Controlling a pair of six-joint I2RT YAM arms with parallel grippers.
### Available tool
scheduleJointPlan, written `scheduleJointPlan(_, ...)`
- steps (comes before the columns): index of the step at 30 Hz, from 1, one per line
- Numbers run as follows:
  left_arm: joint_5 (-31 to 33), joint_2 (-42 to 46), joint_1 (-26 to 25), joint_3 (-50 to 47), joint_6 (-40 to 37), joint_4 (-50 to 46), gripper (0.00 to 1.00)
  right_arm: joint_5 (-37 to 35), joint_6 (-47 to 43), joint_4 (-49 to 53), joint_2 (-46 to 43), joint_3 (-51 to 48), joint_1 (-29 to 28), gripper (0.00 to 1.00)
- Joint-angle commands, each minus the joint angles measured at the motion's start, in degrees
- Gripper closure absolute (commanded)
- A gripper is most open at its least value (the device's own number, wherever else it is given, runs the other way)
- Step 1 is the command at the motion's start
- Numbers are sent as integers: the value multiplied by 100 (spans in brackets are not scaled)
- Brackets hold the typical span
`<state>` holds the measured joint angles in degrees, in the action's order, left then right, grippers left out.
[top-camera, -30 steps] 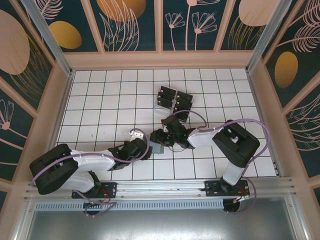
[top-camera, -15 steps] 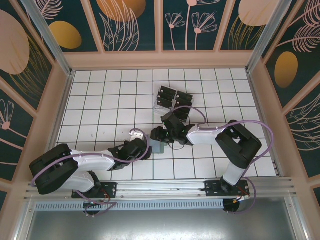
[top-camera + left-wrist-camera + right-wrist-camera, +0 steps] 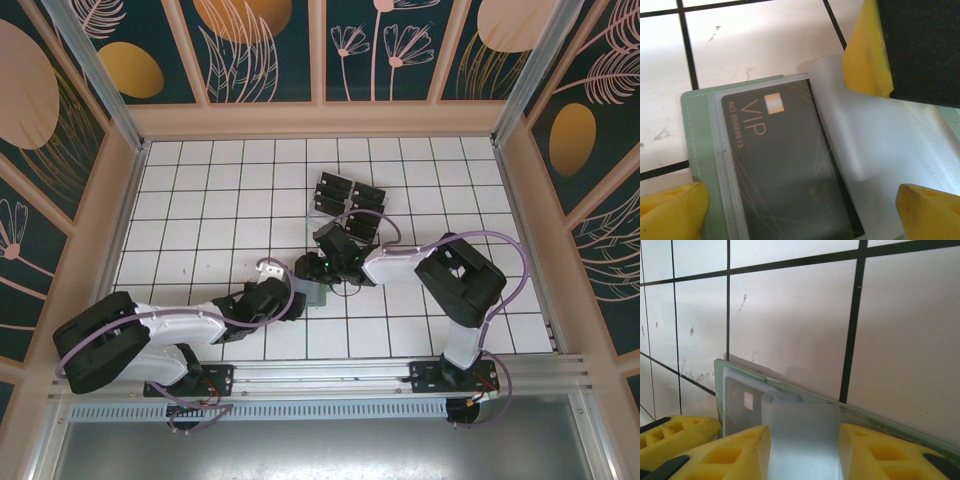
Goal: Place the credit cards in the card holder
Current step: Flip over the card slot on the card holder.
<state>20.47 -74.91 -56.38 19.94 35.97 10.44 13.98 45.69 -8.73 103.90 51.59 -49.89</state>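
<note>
Fingers (image 3: 670, 212) of left gripper (image 3: 802, 202) are spread wide: yellow tips at both bottom corners of the left wrist view, nothing clamped between them. They straddle the card holder (image 3: 692, 145). One tip overlaps its grey-green edge, the other sits over the clear pocket side.

Holder lies flat on the white tiled table (image 3: 200, 220), a little nearer than centre. In the top view it sits between the two grippers, just ahead of the left one.

One credit card (image 3: 790, 175) is inside it: black, "VIP" lettering, small pale chip mark. It lies under a clear plastic layer, its long edge parallel to the holder's stitched border.

Right gripper (image 3: 801, 452) is on the holder's far side, pitched down at it. Its jaws are closed on a clear flap (image 3: 799, 415) of the holder's pocket. Both yellow pads press the flap's sides, and the flap is lifted and curled off the card. Left wrist view agrees: the flap bulges up toward a yellow right-gripper finger at the top of the view.

Farther back, well apart from the holder, a clear rack (image 3: 316, 213) carries more credit cards (image 3: 350, 198). They are black and stand tilted in two columns. Exact count: cannot tell from the top view.
</note>
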Motion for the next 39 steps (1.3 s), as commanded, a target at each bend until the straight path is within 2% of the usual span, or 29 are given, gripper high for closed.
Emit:
scheduleJointPlan(1,185,276,-16,-53,104,-239,2,105,-9,90,178,61,-83,59)
scheduleJointPlan(5,282,340,-20,7,73,-322,2,158,67,-1,175,5,-107,59)
scheduleJointPlan(16,258,-239,-16,124,27,-96,2,221,216,-172,64,-124,-113,59)
scheduleJointPlan(23,602,-283,-20,-41,475,-379,7,204,213,-177,-90,-138,-72,58)
scheduleJointPlan(32,769,-242,-18,-244,903,-446,12,-128,276,-18,-790,-272,66,57)
scheduleJointPlan(39,773,-191,-19,-311,969,-380,12,-60,352,-80,-697,-292,36,57)
